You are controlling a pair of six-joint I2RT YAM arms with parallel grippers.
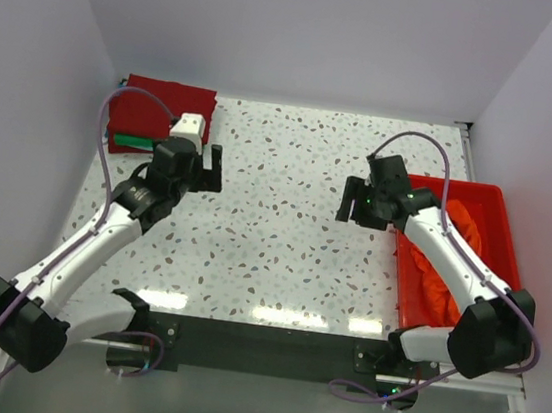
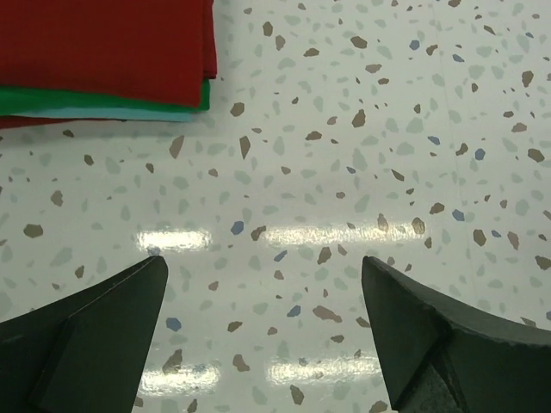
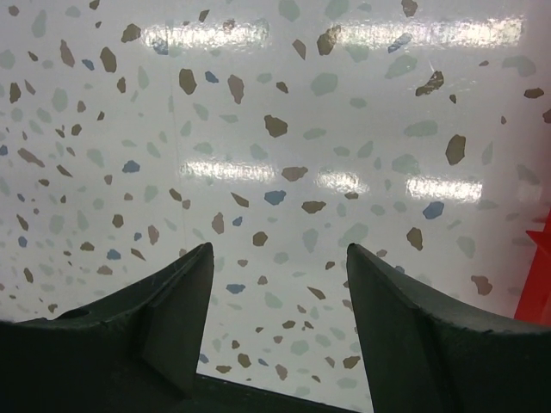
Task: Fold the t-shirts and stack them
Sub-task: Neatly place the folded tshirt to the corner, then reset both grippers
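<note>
**A:** What is the left pincer (image 2: 263, 275) doing?

**B:** It is hovering over the speckled table (image 1: 282, 238). Its jaws are standing wide apart and are gripping nothing.

**A:** Where are the shirts lying from there?

**B:** A folded stack is sitting just ahead of it, off to its left, and is not touching its fingers. The dark red t-shirt (image 2: 103, 43) is lying on top, and the green t-shirt (image 2: 112, 101) is showing as a band beneath it.

**A:** And the right pincer (image 3: 280, 258)?

**B:** Its jaws are also standing parted, with only bare tabletop showing between them. It is not holding anything.

**A:** Is anything sitting near it?

**B:** The red tub (image 1: 508, 245) is sitting close on its right side. The orange t-shirt (image 1: 460, 224) is lying crumpled inside the tub, and the right arm is partly covering it in the top view.
</note>
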